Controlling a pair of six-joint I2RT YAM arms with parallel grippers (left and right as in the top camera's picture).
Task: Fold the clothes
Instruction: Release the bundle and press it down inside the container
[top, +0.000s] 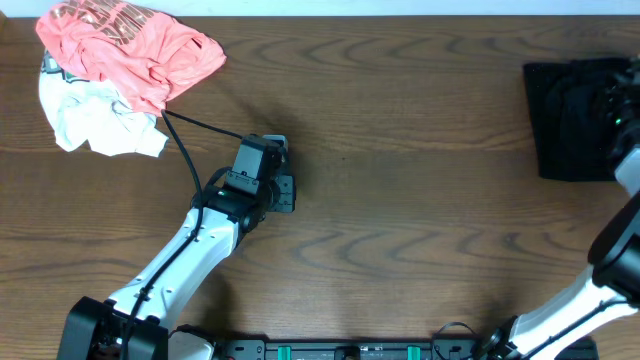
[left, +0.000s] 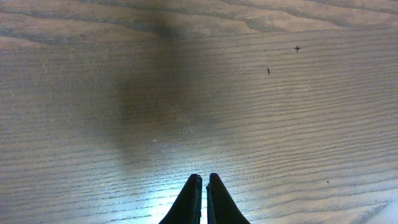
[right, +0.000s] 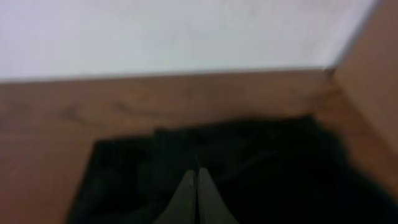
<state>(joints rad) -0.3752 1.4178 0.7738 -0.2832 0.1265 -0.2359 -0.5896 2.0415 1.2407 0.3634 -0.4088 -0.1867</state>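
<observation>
The left gripper (left: 204, 182) has its two fingers pressed together, tip against tip, with nothing between them. It hangs over bare wood, and its shadow falls as a dark patch on the boards ahead of it. Two small dark marks (left: 297, 48) sit on the wood further out. From overhead, the left arm (top: 215, 225) reaches up from the near left corner to about the middle-left of the table (top: 400, 200), well apart from any cloth. A thin black cable (top: 200, 125) runs from the arm toward the far left corner.

The right gripper (right: 198, 173) is also closed, its fingers meeting in a narrow point with no fabric showing between them. This view is blurred. The tips are over the black clothes (right: 267, 168), and whether they touch the cloth cannot be told. Behind the clothes a strip of wood runs to a pale wall (right: 186, 37).

Overhead, the black clothes (top: 565, 120) lie as a squarish, folded-looking heap at the far right edge of the table, and the right arm (top: 610, 270) comes up from the near right corner to stand over their right side.

In the far left corner a pink shirt (top: 130, 45) lies crumpled, partly covering a white garment (top: 95, 125) that touches it on the near side.
</observation>
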